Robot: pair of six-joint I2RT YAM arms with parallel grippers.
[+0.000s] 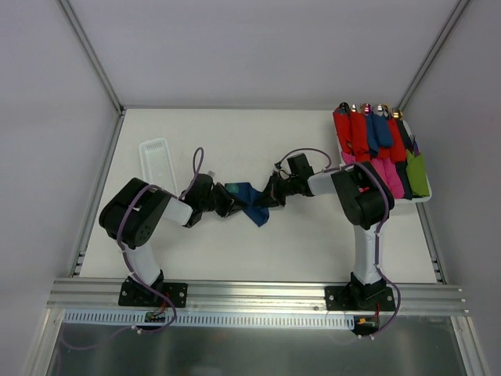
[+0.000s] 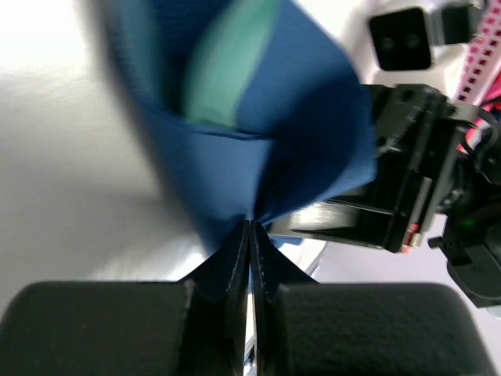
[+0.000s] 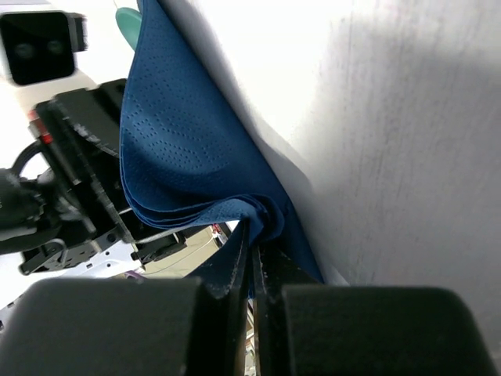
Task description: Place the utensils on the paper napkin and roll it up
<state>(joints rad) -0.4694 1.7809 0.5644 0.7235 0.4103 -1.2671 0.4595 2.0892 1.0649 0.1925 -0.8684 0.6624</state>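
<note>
1. Your left gripper [image 2: 250,235] is clenched, jaws pressed together on a corner of the paper napkin [image 2: 305,141].
2. Your right gripper [image 3: 250,235] is clamped too, pinching a bunched edge of the same napkin.
3. Napkin is stretched between both grippers near the middle of the table [image 1: 274,251].
4. The utensils [image 2: 227,70] show as a blurred teal patch inside the napkin's fold.
5. Coloured rolls [image 1: 376,141] lie in the right tray [image 1: 419,201], and the long white tray [image 1: 156,160] sits far left, both well apart from the napkin.
</note>
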